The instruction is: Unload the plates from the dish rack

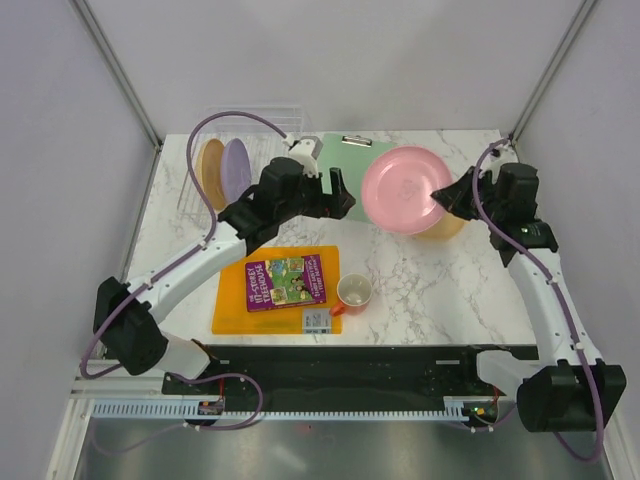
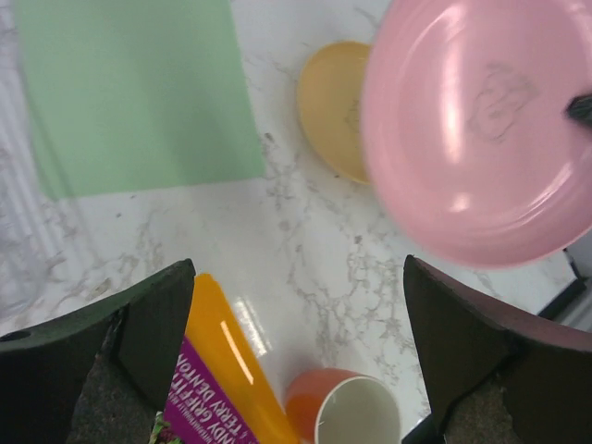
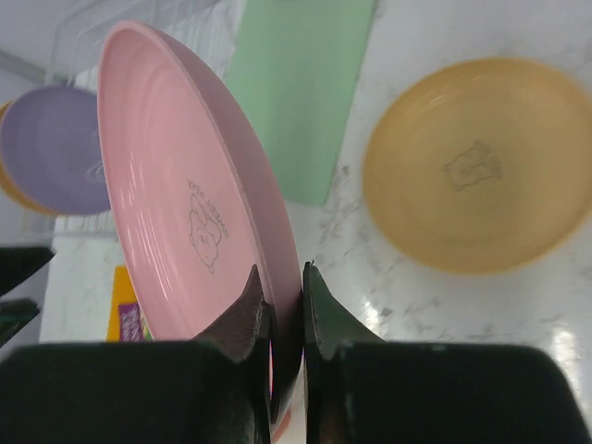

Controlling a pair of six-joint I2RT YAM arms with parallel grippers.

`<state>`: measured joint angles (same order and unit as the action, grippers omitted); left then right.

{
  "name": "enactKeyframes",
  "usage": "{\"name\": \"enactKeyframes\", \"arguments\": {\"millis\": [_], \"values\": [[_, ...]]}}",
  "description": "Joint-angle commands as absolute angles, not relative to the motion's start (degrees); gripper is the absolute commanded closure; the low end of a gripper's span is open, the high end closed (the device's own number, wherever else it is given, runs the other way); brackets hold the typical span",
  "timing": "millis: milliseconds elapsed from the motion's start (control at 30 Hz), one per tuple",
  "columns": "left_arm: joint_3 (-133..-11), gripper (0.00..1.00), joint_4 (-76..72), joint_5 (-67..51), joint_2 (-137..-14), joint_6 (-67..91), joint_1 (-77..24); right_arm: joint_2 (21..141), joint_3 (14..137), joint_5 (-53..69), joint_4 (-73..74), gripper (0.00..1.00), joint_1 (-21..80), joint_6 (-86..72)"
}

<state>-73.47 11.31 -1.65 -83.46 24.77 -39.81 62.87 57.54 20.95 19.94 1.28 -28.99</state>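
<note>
The right hand (image 3: 282, 277) is clamped on the rim of the pink plate (image 3: 185, 203). The right wrist view shows this best: one finger (image 3: 242, 314) is on each side of the rim, and the plate stands on its edge, up from the hand. This view also shows a small drawing on the pink plate's face.

A yellow plate (image 3: 481, 162) lies flat on the tabletop (image 1: 440, 290), past the right hand and off to its right. In the top view the pink plate (image 1: 400, 188) covers most of that yellow plate (image 1: 447, 226).

The left hand (image 2: 298, 268) has its fingers wide apart, with nothing between them. Its own wrist view shows that best. Below this hand is tabletop with things on it. The orange cup (image 2: 347, 407) is near its fingers, and the green clipboard (image 2: 139, 92) is farther out.

The top view shows the dish rack (image 1: 262, 112), behind the left hand (image 1: 335, 192), near the far left corner. The lilac plate (image 1: 236, 168) and the other yellow plate (image 1: 211, 170) stand in it side by side. An orange cutting board (image 1: 232, 305) with a purple book (image 1: 285, 282) on it lies close to the arm bases.

The tabletop is white stone with thin grey lines. Plain pale walls (image 1: 330, 60) stand around it, with grey metal poles (image 1: 115, 65) in the back corners.
</note>
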Motion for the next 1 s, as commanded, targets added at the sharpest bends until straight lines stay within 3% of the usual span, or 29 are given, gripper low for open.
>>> {"name": "enactKeyframes", "arguments": {"millis": [0, 167, 400, 967], "values": [[-68.9, 0.0, 13.4, 10.2, -76.7, 22.2, -38.9, 64.8, 64.3, 8.0, 23.2, 1.0, -3.8, -24.6], [-62.7, 0.0, 13.9, 19.7, -68.5, 18.4, -39.0, 73.5, 64.6, 6.8, 23.7, 0.99, -8.3, -26.5], [-57.7, 0.0, 15.7, 33.8, -61.1, 9.8, -39.0, 80.8, 61.9, 16.6, 18.4, 1.0, -16.7, -30.0], [-55.3, 0.0, 17.0, 34.9, -55.9, 11.2, -38.9, 93.5, 58.0, 23.6, 8.0, 1.0, -17.1, -31.6]]}}
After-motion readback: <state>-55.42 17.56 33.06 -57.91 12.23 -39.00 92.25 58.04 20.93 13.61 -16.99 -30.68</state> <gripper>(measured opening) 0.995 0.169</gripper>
